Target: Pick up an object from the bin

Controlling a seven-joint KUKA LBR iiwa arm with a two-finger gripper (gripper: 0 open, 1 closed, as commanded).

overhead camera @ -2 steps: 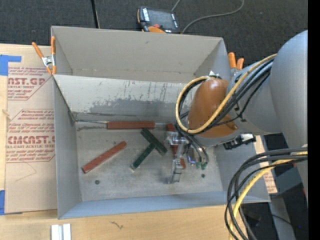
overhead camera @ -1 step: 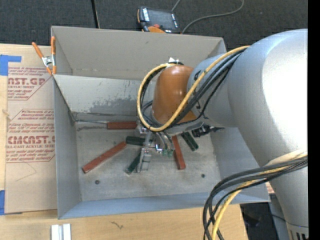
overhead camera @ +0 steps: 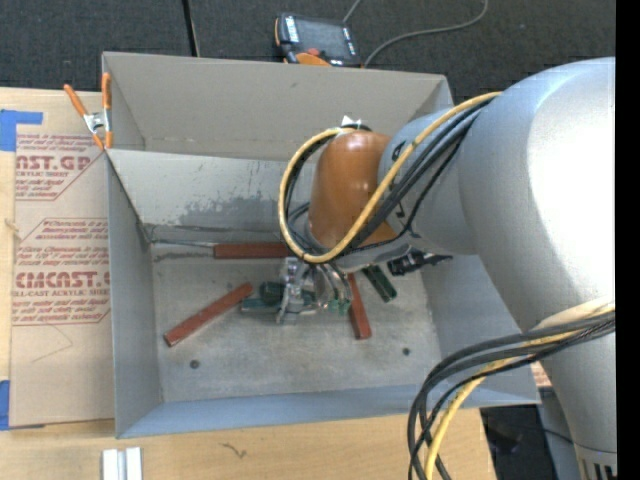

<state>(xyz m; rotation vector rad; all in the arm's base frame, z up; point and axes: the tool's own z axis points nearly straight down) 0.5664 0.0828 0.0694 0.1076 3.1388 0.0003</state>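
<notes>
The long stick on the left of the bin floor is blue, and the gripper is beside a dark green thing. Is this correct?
Not quite: the camera view shows that the long stick is reddish-brown, not blue. The gripper is indeed beside a dark green thing.

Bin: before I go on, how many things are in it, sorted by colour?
Red-brown sticks: 3 (that one at front left, one along the back, one right of the end effector)
Dark green pieces: 2 (that one by the end effector, one further right below the arm)
Total: 5 in sight; the arm may hide more.
</notes>
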